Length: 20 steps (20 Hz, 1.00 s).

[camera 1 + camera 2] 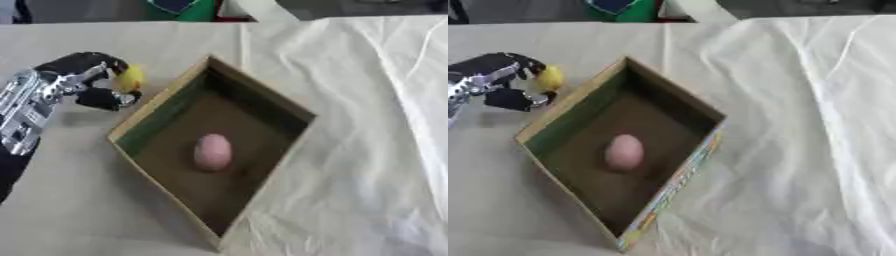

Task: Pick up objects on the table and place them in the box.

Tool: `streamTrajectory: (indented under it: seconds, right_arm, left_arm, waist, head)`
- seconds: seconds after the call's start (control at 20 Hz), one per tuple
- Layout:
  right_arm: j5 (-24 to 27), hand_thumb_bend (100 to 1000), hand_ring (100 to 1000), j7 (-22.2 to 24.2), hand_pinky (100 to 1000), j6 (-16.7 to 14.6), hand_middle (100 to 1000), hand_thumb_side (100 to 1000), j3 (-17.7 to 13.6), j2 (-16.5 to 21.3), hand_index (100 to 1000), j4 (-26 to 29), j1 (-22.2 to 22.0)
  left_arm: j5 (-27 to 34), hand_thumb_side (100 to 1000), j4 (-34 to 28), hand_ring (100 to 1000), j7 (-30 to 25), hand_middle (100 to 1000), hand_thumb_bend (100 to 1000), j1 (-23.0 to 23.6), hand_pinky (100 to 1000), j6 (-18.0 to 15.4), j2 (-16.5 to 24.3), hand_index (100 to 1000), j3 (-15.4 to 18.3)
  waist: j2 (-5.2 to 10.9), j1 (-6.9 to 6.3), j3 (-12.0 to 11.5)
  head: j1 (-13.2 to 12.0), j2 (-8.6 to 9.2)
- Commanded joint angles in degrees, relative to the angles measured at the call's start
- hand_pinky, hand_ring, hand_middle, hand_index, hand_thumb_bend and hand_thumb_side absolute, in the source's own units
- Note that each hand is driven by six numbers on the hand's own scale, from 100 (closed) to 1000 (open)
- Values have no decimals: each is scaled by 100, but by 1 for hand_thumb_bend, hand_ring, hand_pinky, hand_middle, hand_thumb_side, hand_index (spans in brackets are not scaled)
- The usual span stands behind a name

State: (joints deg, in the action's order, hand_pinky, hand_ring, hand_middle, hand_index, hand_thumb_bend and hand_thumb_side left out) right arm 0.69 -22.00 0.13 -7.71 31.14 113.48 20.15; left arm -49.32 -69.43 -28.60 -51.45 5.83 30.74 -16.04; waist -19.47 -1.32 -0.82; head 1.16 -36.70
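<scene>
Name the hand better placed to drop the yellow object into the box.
Left: the left hand is already at the yellow object beside the box rim. The right hand is out of view.

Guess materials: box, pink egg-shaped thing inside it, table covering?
Box: likely cardboard, matte brown walls, printed colour along one outer edge. Pink egg-shaped thing: smooth, matte, maybe plastic or foam; can't tell. Table covering: off-white cloth or thin sheet, creased and wrinkled. Left hand is at a small yellow object, material unclear.
</scene>
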Motion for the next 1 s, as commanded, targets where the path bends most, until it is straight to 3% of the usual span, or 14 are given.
streamTrajectory:
  seconds: [0.05, 0.45, 1.0]
  right_arm:
    - [49, 100, 645, 37, 798, 10, 578, 528, -45, 65, 766, 111, 26]
    - [26, 100, 646, 70, 801, 55, 567, 534, -56, 55, 765, 111, -34]
    - [59, 100, 647, 134, 805, 60, 564, 546, -77, 4, 765, 111, -11]
  left_arm:
    - [-125, 687, -57, 803, 67, 812, 335, -128, 626, 16, 112, 940, 77]
    - [-285, 697, -694, 820, -354, 822, 377, -229, 647, 322, 334, 950, 144]
    - [-689, 698, -178, 829, -58, 828, 399, -290, 649, 615, 146, 954, 217]
  waist:
    - [100, 12, -14]
    - [99, 4, -55]
    - [2, 20, 19]
  head:
    - [1, 56]
    - [8, 38]
    - [-26, 161]
